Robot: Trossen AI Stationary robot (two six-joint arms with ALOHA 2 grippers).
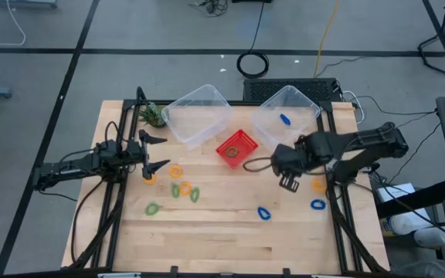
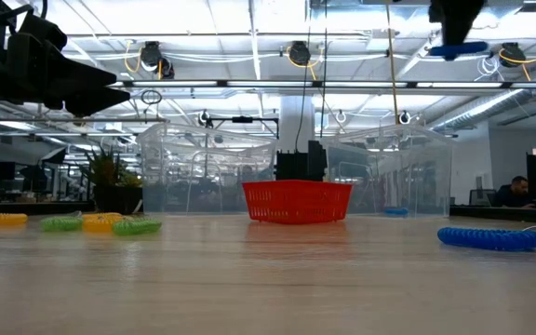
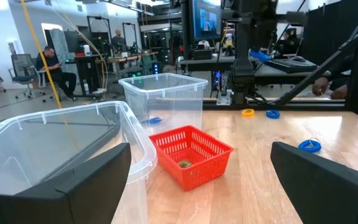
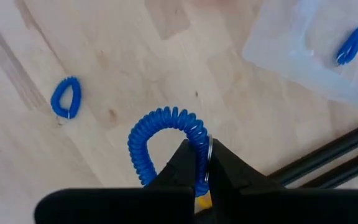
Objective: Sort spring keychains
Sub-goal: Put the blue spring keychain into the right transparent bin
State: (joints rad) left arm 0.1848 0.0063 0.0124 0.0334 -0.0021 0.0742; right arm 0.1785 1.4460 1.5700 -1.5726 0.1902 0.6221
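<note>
The right gripper (image 4: 201, 168) pinches one blue keychain (image 4: 160, 134) above the table (image 1: 207, 232). Two blue ones lie on the table and one in a clear bin (image 1: 288, 108) — two bins, one red basket (image 1: 236, 147). The left gripper (image 1: 157, 151) is wide open.

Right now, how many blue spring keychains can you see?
4 blue keychains: one in the right bin, one in the right gripper, two on the table; others may be hidden.
</note>
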